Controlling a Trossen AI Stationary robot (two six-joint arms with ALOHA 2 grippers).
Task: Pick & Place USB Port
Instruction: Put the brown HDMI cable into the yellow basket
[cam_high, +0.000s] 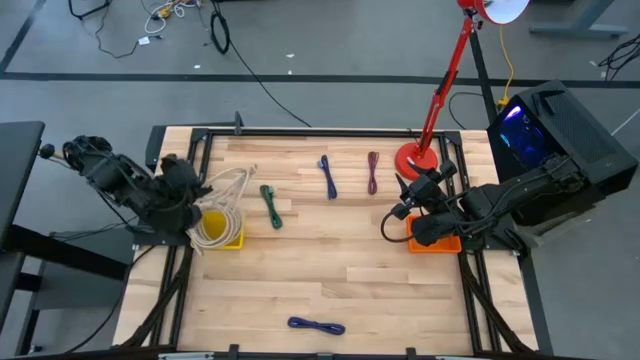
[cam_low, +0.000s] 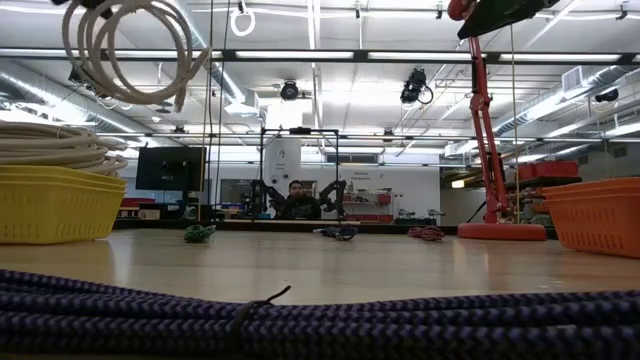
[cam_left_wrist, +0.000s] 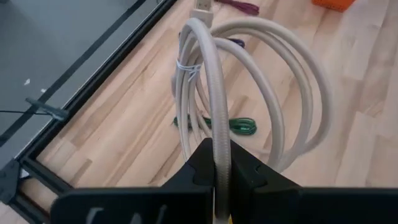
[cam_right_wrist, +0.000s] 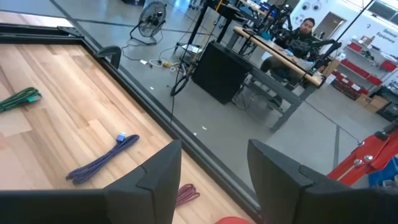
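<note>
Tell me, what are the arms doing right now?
Left gripper shut on white cable, above yellow bin. Right gripper open, empty, over orange bin. Nothing in the way.

Both arms are matte black, with angular flat-faced pincer fingers (cam_right_wrist: 163, 174) and looping black cables.

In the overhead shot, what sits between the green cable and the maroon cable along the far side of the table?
In the high view, a blue cable lies between the green cable and the maroon cable, apart from both.
</note>
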